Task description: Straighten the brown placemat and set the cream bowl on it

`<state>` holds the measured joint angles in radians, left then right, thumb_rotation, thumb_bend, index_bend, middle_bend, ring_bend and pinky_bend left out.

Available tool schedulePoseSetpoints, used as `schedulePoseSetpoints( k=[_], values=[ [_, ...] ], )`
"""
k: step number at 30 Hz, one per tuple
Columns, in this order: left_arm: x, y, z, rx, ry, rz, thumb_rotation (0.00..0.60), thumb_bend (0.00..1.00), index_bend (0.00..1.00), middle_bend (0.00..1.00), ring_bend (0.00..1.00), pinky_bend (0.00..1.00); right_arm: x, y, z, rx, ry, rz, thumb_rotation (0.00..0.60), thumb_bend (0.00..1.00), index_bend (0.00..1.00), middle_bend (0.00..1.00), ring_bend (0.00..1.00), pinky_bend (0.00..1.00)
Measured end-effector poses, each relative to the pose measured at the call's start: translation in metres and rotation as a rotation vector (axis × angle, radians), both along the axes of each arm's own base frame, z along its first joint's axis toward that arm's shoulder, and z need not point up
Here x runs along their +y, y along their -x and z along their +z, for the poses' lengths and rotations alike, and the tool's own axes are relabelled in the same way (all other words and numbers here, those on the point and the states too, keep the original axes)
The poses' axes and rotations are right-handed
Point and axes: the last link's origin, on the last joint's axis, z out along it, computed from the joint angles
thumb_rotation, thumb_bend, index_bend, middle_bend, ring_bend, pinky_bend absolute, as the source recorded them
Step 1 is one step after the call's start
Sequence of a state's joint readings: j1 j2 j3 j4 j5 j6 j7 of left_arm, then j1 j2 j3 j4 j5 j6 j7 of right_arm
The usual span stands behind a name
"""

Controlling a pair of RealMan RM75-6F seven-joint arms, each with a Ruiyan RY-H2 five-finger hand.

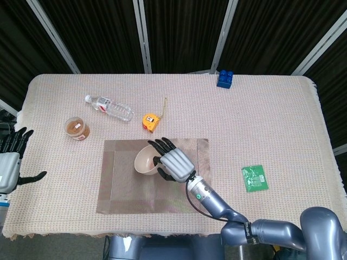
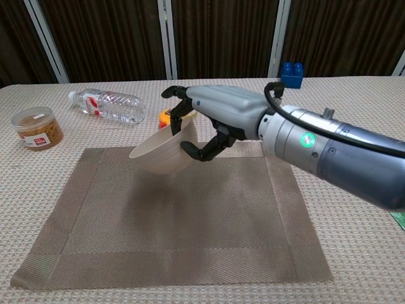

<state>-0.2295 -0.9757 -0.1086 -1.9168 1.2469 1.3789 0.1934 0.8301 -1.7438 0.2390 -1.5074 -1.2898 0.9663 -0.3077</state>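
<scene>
The brown placemat (image 1: 124, 184) (image 2: 171, 234) lies flat in the middle of the table, its edges square with the table's. My right hand (image 1: 172, 162) (image 2: 215, 120) holds the cream bowl (image 1: 145, 161) (image 2: 161, 151) by its rim, tilted, in the air over the mat's upper middle. The bowl casts a shadow on the mat below it. My left hand (image 1: 11, 162) hangs off the table's left edge, fingers spread, holding nothing; only the head view shows it.
A clear water bottle (image 1: 110, 108) (image 2: 107, 104) lies at the back left beside a clear-lidded jar (image 1: 77, 129) (image 2: 38, 128). A yellow tape measure (image 1: 151, 121) sits just behind the mat. A blue block (image 1: 225, 79) (image 2: 291, 74) stands far back; a green card (image 1: 255, 178) lies right.
</scene>
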Motion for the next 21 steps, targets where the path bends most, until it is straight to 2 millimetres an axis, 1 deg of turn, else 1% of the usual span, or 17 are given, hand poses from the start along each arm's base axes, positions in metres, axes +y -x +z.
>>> schedulePoseSetpoints(
  k=[4,7,8,9,10,11,12,13,14,15,17,21],
  values=[
    [0.000,-0.001,-0.001,0.000,0.000,-0.001,0.600,0.00,0.00,0.00,0.00,0.00,0.005,0.002,-0.009,0.009,-0.020,0.001,0.600,0.46,0.64,0.01,0.00,0.00],
    [0.000,0.000,-0.001,0.001,0.001,0.001,0.600,0.00,0.00,0.00,0.00,0.00,0.008,0.003,-0.013,0.006,-0.026,-0.002,0.600,0.46,0.64,0.02,0.00,0.00],
    [0.000,0.000,-0.001,0.001,0.002,0.002,0.600,0.00,0.00,0.00,0.00,0.00,0.009,0.003,-0.015,0.004,-0.030,-0.005,0.600,0.46,0.64,0.02,0.00,0.00],
    [0.000,0.000,-0.001,0.001,0.003,0.003,0.600,0.00,0.00,0.00,0.00,0.00,0.010,0.004,-0.016,0.004,-0.032,-0.008,0.600,0.44,0.61,0.02,0.00,0.00],
    [0.000,0.000,-0.001,0.001,0.002,0.003,0.600,0.00,0.00,0.00,0.00,0.00,0.011,0.005,-0.017,0.006,-0.035,-0.011,0.600,0.42,0.57,0.02,0.00,0.00],
    [0.000,0.000,-0.001,0.001,0.001,0.003,0.600,0.00,0.00,0.00,0.00,0.00,0.012,0.006,-0.018,0.009,-0.040,-0.013,0.600,0.36,0.48,0.01,0.00,0.00],
    [0.000,0.000,-0.001,0.002,0.000,0.003,0.600,0.00,0.00,0.00,0.00,0.00,0.013,0.008,-0.019,0.012,-0.046,-0.016,0.600,0.28,0.36,0.01,0.00,0.00],
    [0.000,0.000,-0.001,0.001,0.000,0.004,0.600,0.00,0.00,0.00,0.00,0.00,0.014,0.009,-0.020,0.015,-0.052,-0.019,0.600,0.22,0.27,0.01,0.00,0.00],
    [0.000,0.000,-0.001,0.002,0.001,0.005,0.600,0.00,0.00,0.00,0.00,0.00,0.016,0.011,-0.020,0.016,-0.063,-0.022,0.600,0.14,0.16,0.00,0.00,0.00],
    [0.000,0.000,-0.001,0.003,0.003,0.006,0.600,0.00,0.00,0.00,0.00,0.00,0.017,0.012,-0.020,0.018,-0.071,-0.025,0.600,0.08,0.07,0.00,0.00,0.00],
    [0.000,0.001,-0.002,0.005,0.005,0.008,0.600,0.00,0.00,0.00,0.00,0.00,0.020,0.015,-0.019,0.022,-0.088,-0.028,0.600,0.03,0.01,0.00,0.00,0.00],
    [0.000,0.000,-0.004,0.009,0.012,0.007,0.600,0.00,0.00,0.00,0.00,0.00,0.025,0.017,-0.013,0.026,-0.099,-0.025,0.600,0.00,0.00,0.00,0.00,0.00]
  ],
)
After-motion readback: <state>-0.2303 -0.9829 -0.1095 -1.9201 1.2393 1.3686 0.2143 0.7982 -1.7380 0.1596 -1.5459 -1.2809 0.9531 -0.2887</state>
